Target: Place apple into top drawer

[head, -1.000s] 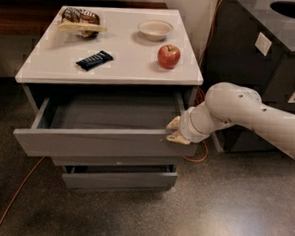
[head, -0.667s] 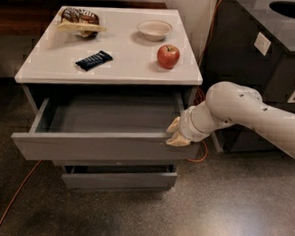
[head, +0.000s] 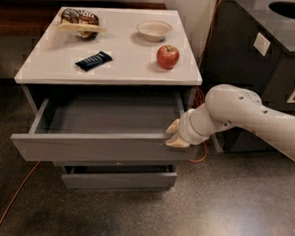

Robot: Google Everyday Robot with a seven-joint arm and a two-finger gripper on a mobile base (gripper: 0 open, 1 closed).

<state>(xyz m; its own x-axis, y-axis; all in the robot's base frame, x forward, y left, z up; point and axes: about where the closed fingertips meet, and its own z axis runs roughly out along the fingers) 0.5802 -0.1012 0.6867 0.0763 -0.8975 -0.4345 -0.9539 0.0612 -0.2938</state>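
Observation:
The red apple (head: 168,56) stands on the white cabinet top (head: 126,63), near its right edge. The top drawer (head: 95,148) below it is pulled well out, and its wide grey interior (head: 112,113) holds nothing. My gripper (head: 175,134) is at the right end of the drawer's front panel, one tan finger inside the panel's top edge and one outside, shut on it. The apple is above and behind the gripper, apart from it.
On the cabinet top are a cream bowl (head: 153,29), a dark blue snack bar (head: 94,60) and a snack bag (head: 79,22). A lower drawer (head: 118,179) stands slightly out. A dark bin unit (head: 271,57) stands close on the right. An orange cable (head: 12,199) lies on the floor.
The top drawer has slid slightly further out with my gripper on its front. The apple and the other things on top have not moved.

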